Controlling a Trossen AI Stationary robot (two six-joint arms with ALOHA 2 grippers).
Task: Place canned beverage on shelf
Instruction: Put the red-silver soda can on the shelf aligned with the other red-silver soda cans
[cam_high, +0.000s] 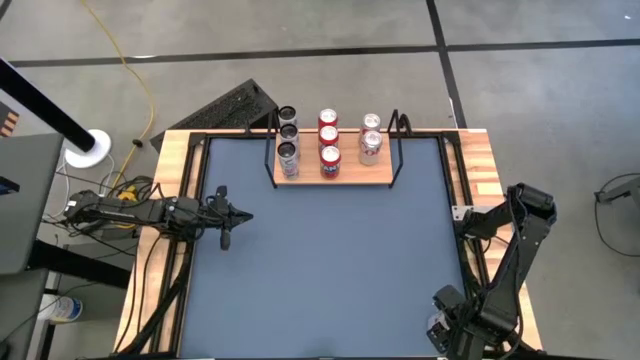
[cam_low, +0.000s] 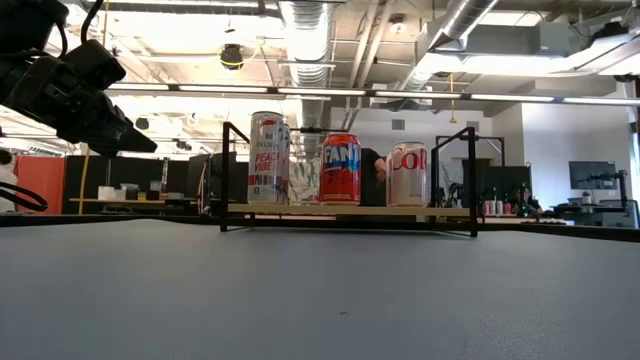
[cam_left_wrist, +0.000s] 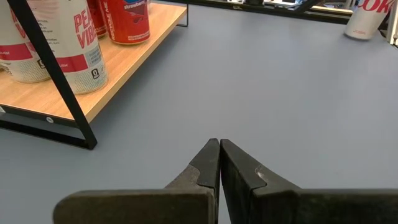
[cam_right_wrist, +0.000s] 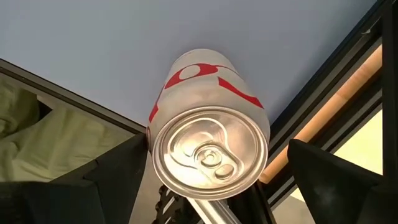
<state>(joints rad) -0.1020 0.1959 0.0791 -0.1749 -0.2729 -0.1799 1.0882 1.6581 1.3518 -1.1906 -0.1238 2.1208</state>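
Right wrist view shows my right gripper (cam_right_wrist: 205, 180) spread wide around a silver-and-red can (cam_right_wrist: 208, 137) at the table's near right corner, so I should centre it, close squarely, then carry it upright toward the shelf (cam_high: 335, 178).

The left arm reaches in horizontally from nine o'clock, its left end effector (cam_high: 224, 222) hanging above the bench with both dark fingers (cam_left_wrist: 208, 165) pressed tight together, tips meeting in a point. The right arm sits folded at the four o'clock corner, elbow raised near three o'clock, forearm angling back down toward five o'clock. Its right end effector (cam_right_wrist: 214, 171) stands with the two fingers (cam_right_wrist: 329, 171) spread wide apart, one to either side of a can
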